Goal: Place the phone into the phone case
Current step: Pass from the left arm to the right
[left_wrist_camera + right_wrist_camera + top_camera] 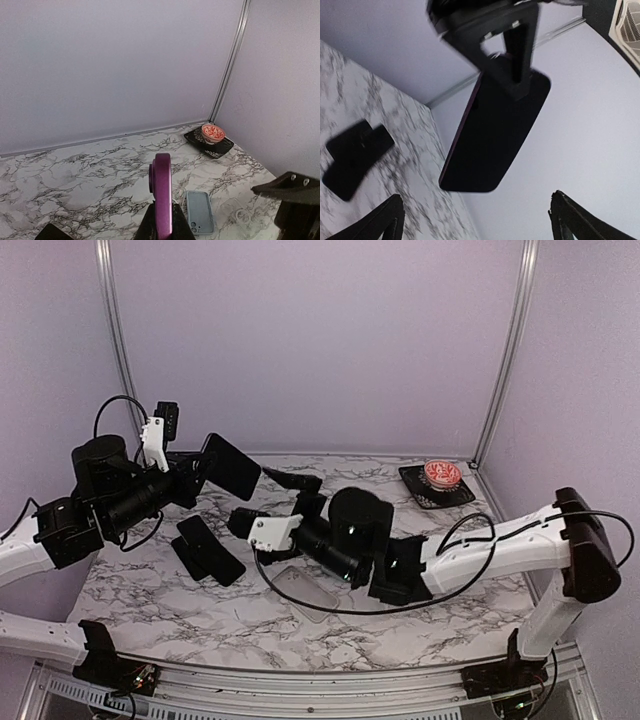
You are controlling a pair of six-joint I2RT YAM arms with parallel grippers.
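Phone (232, 466) is clamped in my left pincer (200, 475), whose jaws are closed tight on its lower end. I hold it up off the marble table (150, 590), well apart from the phone case (305, 592) and to the far left of it. In my left wrist view the phone stands edge-on and upright between my fingers, showing a purple rim. Seen from my right wrist, its dark face hangs tilted against the pale wall.

My right pincer (272, 498) is spread as wide as it goes and has hold of nothing. It hovers to the left of the case, with its fingers aimed toward the phone, one finger higher than the other.

The case itself is clear and lies flat on the table, nearest the front edge, with nothing inside it and neither of my pincers touching it.

Left of the case lie two dark flat pieces (208, 548), one overlapping the other; I cannot tell what they are. Behind the case, in the back corner, a red patterned bowl (442, 473) sits on a black square plate (415, 483).
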